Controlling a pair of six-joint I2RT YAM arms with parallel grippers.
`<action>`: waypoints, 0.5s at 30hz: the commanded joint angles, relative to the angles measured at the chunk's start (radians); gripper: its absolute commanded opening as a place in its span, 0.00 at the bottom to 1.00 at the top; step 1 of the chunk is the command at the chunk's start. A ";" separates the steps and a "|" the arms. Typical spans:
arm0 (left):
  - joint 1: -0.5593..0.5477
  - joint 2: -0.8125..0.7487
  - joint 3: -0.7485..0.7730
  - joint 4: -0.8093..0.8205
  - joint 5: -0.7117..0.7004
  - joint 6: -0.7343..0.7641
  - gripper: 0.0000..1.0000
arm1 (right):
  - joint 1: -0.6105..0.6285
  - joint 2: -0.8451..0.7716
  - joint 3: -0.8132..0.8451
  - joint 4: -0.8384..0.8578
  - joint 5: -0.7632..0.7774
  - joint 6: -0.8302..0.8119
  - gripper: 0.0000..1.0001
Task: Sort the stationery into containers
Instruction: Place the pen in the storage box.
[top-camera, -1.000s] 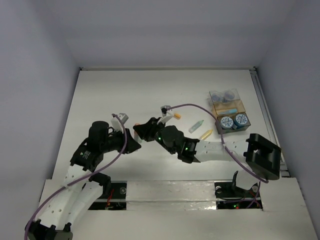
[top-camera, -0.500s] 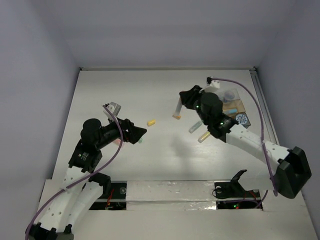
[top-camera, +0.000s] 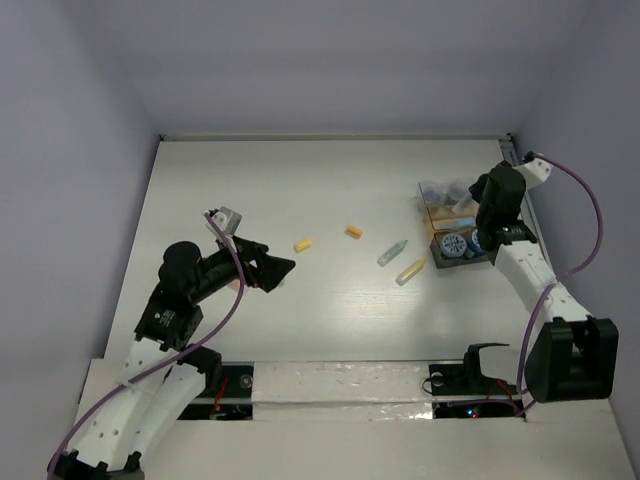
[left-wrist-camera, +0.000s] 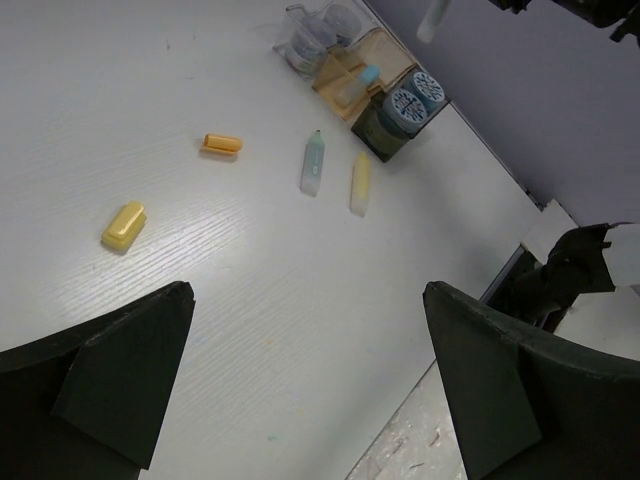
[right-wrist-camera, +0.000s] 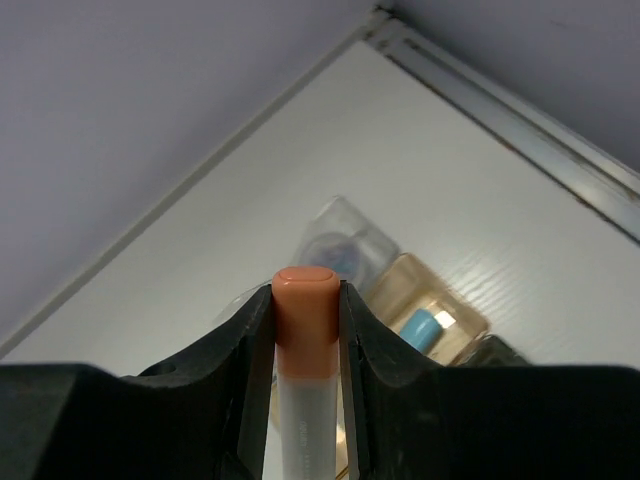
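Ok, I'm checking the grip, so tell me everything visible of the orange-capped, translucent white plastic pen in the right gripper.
The orange-capped pen has a rounded salmon-orange cap on a translucent whitish barrel. The right gripper clamps it with black fingers on both sides of the cap. It hangs over the tan box containers; its other end is in view.

From my left gripper (top-camera: 283, 272), jaws spread wide, the table (top-camera: 240, 190) runs bare to the yellow piece (top-camera: 303, 244) and the orange piece (top-camera: 353, 232), which lie well apart with room to pass between them. Further right the grey-green pen (top-camera: 392, 253) and yellow pen (top-camera: 410, 271) lie near each other, leaving a narrow lane. My right gripper (right-wrist-camera: 307, 305), clamped on the orange-capped pen (right-wrist-camera: 303, 375), hangs over the containers (top-camera: 455, 222), which stand near the right wall (top-camera: 590, 120).
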 joint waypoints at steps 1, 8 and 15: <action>-0.018 -0.023 0.020 0.038 -0.009 -0.002 0.99 | -0.099 0.046 -0.001 0.029 -0.061 0.070 0.00; -0.036 -0.037 0.021 0.035 -0.018 -0.002 0.99 | -0.109 0.206 0.047 0.057 -0.040 0.136 0.00; -0.037 -0.040 0.024 0.030 -0.023 -0.002 0.99 | -0.109 0.306 0.023 0.095 -0.067 0.257 0.00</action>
